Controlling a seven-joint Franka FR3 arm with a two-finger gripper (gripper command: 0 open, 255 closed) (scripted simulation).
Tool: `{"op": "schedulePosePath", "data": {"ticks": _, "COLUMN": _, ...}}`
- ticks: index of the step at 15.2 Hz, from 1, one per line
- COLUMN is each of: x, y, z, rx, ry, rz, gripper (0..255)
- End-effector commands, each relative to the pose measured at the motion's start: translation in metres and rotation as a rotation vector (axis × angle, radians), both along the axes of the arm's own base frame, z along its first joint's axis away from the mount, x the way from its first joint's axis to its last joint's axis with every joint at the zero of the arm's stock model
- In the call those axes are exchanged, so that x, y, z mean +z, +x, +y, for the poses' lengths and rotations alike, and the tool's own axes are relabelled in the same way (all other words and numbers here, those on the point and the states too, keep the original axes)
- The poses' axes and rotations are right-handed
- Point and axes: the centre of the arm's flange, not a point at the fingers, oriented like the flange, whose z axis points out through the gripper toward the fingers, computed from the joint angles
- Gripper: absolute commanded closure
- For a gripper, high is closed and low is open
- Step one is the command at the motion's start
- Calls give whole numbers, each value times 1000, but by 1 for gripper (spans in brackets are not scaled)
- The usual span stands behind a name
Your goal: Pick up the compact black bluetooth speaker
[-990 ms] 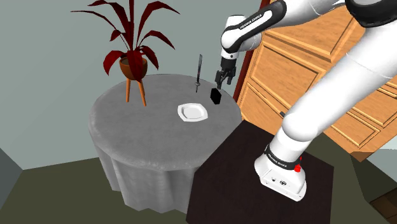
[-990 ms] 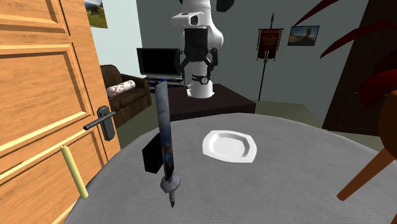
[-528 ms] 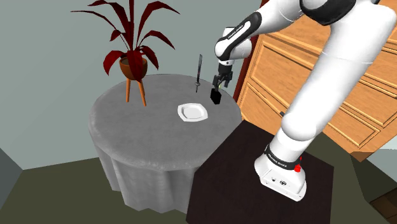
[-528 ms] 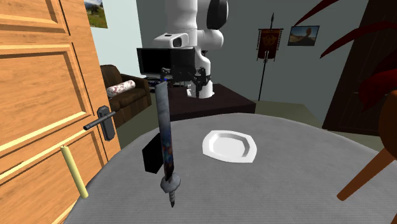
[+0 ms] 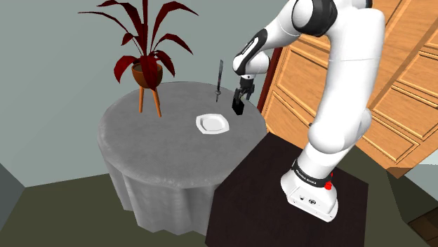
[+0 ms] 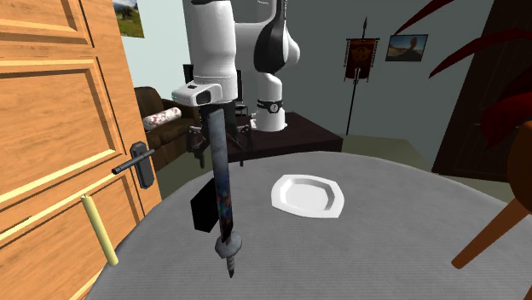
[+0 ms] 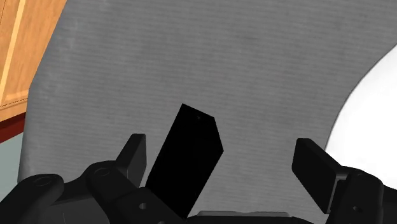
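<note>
The tall panelled wooden door (image 5: 351,77) rises beyond the plate, on the shoulder view's right of it. The round table (image 5: 140,147), draped in grey cloth, carries the small white plate (image 5: 213,124) with its angular rim, which lies toward the table's edge nearest my stand. A red-leaved plant (image 5: 144,42) in a brown pot on wooden legs stands on the table well apart from the plate, on the shoulder view's left of it. A slim dark blade-like rod (image 5: 220,77) stands upright, tip down, near the plate on its far side in the shoulder view. The compact black speaker (image 5: 238,107), a flat slab with an angled top, stands on the table just beside the plate, between the plate and the door. My tool (image 5: 243,90) hangs directly over the speaker. In the wrist view the tool (image 7: 222,154) is spread wide, with the speaker (image 7: 188,159) in the gap, close by one finger (image 7: 133,156) and well clear of the other; it is not clasped.
</note>
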Motion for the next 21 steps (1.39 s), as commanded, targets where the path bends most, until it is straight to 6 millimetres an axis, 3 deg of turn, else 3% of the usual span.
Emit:
{"op": "schedulePosePath", "data": {"ticks": 1, "x": -18, "y": 10, "z": -17, "rx": -11, "ry": -4, "rz": -4, "gripper": 0}}
{"op": "schedulePosePath", "data": {"ticks": 9, "x": -59, "y": 11, "z": -18, "rx": -12, "ry": -4, "rz": -4, "gripper": 0}}
{"op": "schedulePosePath", "data": {"ticks": 11, "x": -59, "y": 11, "z": -18, "rx": -12, "ry": -4, "rz": -4, "gripper": 0}}
{"op": "schedulePosePath", "data": {"ticks": 12, "x": -59, "y": 11, "z": -19, "rx": -12, "ry": -4, "rz": -4, "gripper": 255}}
{"op": "schedulePosePath", "data": {"ticks": 21, "x": -59, "y": 11, "z": -18, "rx": -12, "ry": -4, "rz": -4, "gripper": 255}}
